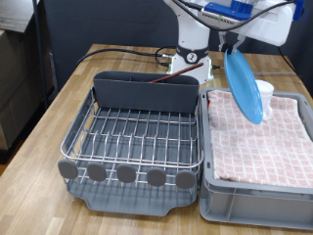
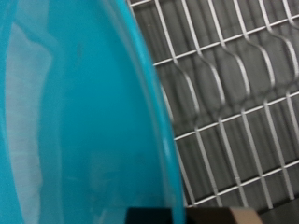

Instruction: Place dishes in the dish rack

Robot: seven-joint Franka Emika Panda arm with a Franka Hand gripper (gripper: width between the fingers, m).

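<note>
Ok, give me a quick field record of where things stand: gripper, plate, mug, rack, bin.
gripper: at the exterior view's top right, plainly visible above the plate, which hangs from it
plate: light blue, lifted on edge, above the bin's edge nearest the rack; fills most of the wrist view
mug: white, on the pink checkered cloth, partly behind the plate
dish rack: wire bed holds no dishes; wires visible in wrist view
bin: grey, at the rack's exterior-view right

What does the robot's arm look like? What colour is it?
The robot arm is smooth, rounded and mostly white, with blue patches near its upper part. Black cables trail from its white base across the wooden table. In the wrist view, only a dark, blurry gripper edge shows.
</note>
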